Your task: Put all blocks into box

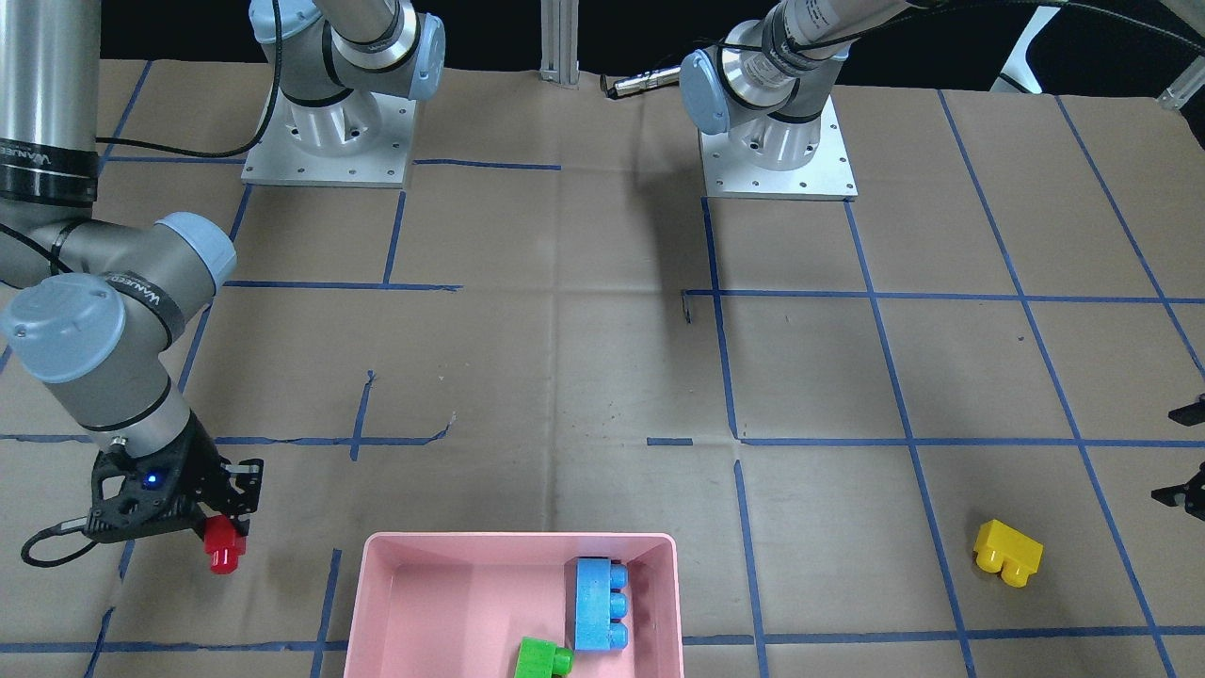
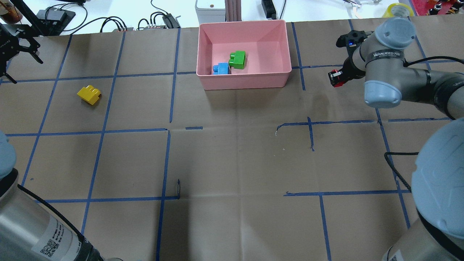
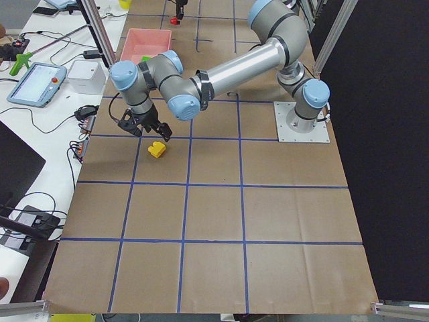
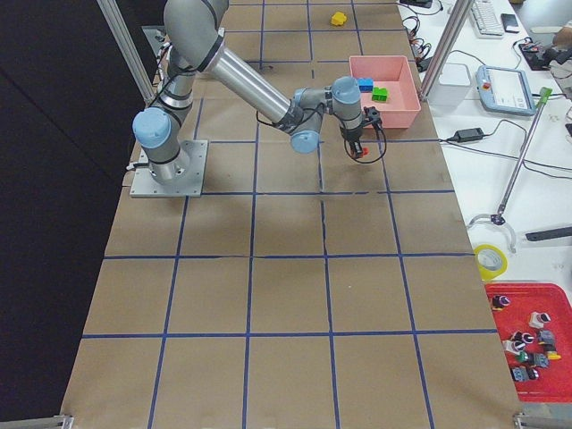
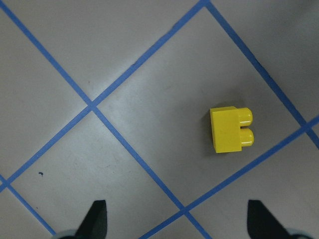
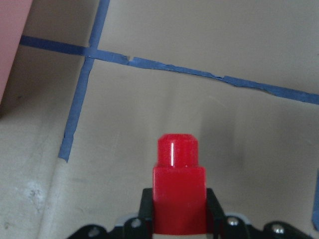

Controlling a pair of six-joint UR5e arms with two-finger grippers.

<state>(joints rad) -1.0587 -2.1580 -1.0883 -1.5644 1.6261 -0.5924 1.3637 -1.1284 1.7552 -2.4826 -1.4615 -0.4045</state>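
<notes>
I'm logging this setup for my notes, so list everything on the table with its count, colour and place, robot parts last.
box: one, pink, far middle of the table.
blue block: one, blue, inside the box.
green block: one, green, inside the box, beside the blue block.
yellow block: one, yellow, on the table on the robot's left, outside the box.
red block: one, red, held outside the box on the robot's right.
table: one, brown cover with blue tape lines.
left gripper: one, black, open, near the yellow block.
right gripper: one, black, shut on the red block.
</notes>
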